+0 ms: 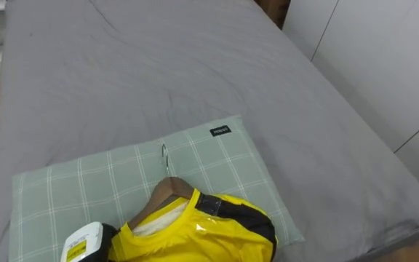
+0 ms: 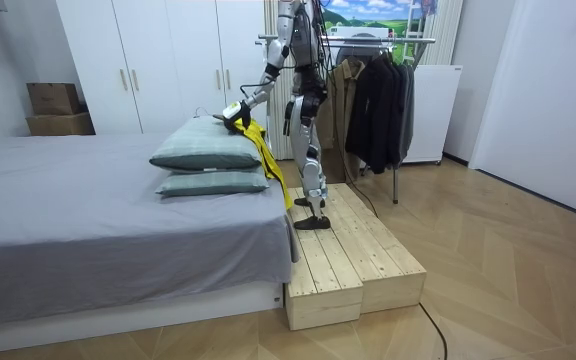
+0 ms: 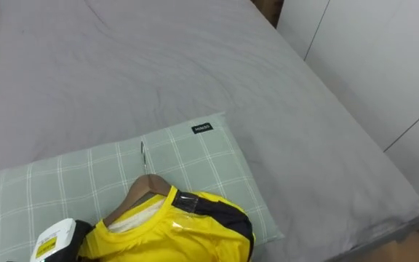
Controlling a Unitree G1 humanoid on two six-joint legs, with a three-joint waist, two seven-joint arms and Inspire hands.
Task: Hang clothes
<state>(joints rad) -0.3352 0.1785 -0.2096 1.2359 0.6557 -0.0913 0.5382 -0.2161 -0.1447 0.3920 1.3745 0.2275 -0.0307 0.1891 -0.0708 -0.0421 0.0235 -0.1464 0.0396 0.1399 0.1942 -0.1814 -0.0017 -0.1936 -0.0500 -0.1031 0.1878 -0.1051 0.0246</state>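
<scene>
Now, near on the green checked pillow (image 1: 86,182), a yellow shirt (image 1: 209,236) on a wooden hanger (image 1: 167,191), hook pointing far over the grey bed (image 1: 158,73). Just left, against the cloth, the left hand (image 1: 102,236): clasped or spread, impossible to tell.

Grey bed (image 2: 98,210); stacked green pillows (image 2: 211,183) lie at one end.
</scene>
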